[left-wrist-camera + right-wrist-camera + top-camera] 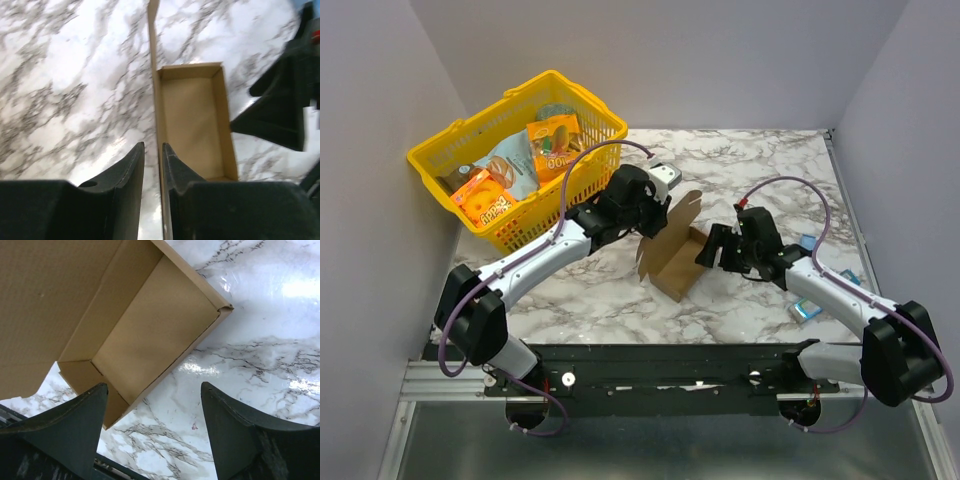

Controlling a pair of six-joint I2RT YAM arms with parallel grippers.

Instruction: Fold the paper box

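Bare tabletop (760, 175) lies open beyond the paper box (675, 255), while the yellow basket (520, 160) blocks the far left and small packets (807, 309) crowd the right edge.

Marble table (750, 165): paper box (675, 255) centre, yellow basket (520, 160) back-left, blue packets (805, 310) right.

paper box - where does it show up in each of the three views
Top external: the paper box sits mid-table between the two grippers, lid flap raised.
Left wrist: right of centre, open tray seen from above, its lid flap edge-on between the fingers.
Right wrist: upper left, filling it.
Shared landmark: the marble table.
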